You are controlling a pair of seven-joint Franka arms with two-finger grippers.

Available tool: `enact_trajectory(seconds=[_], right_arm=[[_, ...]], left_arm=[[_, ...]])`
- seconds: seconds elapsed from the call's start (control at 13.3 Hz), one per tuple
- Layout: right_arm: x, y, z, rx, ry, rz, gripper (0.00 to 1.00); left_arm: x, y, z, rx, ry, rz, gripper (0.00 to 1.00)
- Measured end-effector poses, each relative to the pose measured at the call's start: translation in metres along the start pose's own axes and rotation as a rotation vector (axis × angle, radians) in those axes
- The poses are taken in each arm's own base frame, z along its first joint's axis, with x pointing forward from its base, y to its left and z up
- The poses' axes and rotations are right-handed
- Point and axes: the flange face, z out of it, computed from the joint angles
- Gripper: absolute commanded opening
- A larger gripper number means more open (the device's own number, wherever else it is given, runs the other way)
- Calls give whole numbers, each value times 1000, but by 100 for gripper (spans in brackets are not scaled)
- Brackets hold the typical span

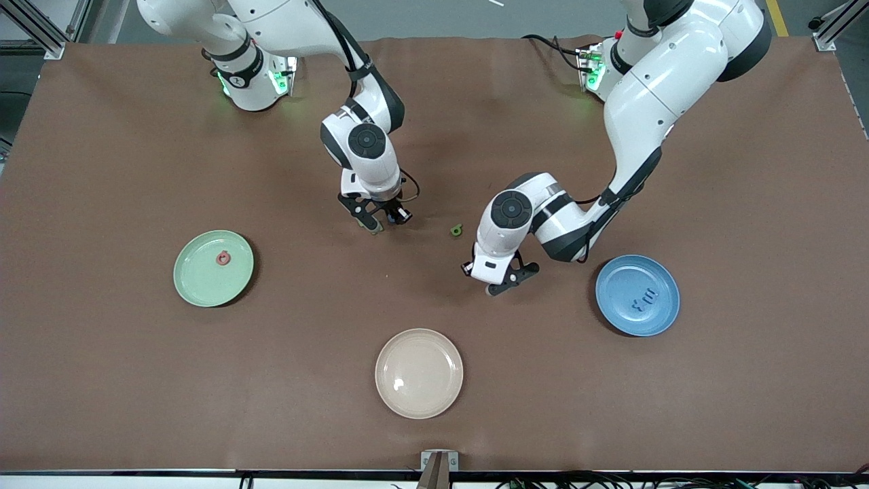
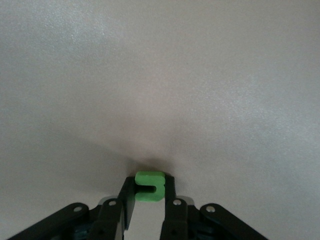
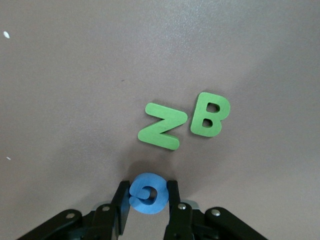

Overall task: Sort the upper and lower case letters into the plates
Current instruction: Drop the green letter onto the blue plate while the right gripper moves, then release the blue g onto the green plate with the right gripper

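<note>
Front view: both pincers down at the brown bench, each clamped on a letter.
Left pincer (image 2: 149, 200) grips a small green foam letter (image 2: 150, 186); right pincer (image 3: 148, 200) grips a round blue foam letter (image 3: 148, 193), just beside a green Z (image 3: 162, 132) and green B (image 3: 210, 114). Mint plate (image 1: 197, 285) and blue plate (image 1: 614, 309) sit toward opposite bench ends.

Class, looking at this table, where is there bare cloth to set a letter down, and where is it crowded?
Bare brown cloth lies between the pale mint green plate and the cream-beige round plate, and between that plate and the medium blue plate. It is crowded mid-table, where the right claw grips a blue letter beside two green letters, Z and B.
</note>
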Motion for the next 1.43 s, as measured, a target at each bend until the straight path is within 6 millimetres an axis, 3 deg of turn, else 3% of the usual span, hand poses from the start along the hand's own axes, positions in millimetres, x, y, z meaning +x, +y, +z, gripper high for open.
enact_trajectory(seconds=[0.15, 0.3, 0.38, 0.53, 0.68, 0.83, 0.98, 1.13, 1.28, 1.36, 1.43], right_arm=[[0, 0, 0, -1, 0, 0, 13], [1, -2, -7, -15, -3, -6, 13], [3, -4, -19, -42, -9, -23, 13], [23, -8, -63, -80, -28, -70, 13], [68, 1, -111, -94, -56, -143, 13], [132, 22, -143, -103, -89, -242, 13], [205, 52, -153, -93, -116, -357, 13], [278, 89, -151, -70, -134, -487, 13], [333, 123, -144, -43, -134, -610, 13], [351, 135, -137, -34, -130, -661, 13], [362, 142, -125, -32, -129, -698, 13]], left_arm=[[8, -3, -3, 14, 5, -11, 1], [26, -7, -20, 28, 27, -28, 0], [39, -11, -34, 40, 45, -38, 0], [68, -28, -68, 79, 84, -36, 0], [93, -53, -94, 117, 110, -5, 0], [116, -83, -105, 134, 109, 31, 0], [140, -117, -109, 139, 84, 53, 1], [168, -161, -106, 152, 51, 66, 2], [186, -197, -95, 168, 20, 58, 8], [189, -206, -91, 174, 10, 49, 22], [190, -212, -88, 178, 3, 43, 55]])
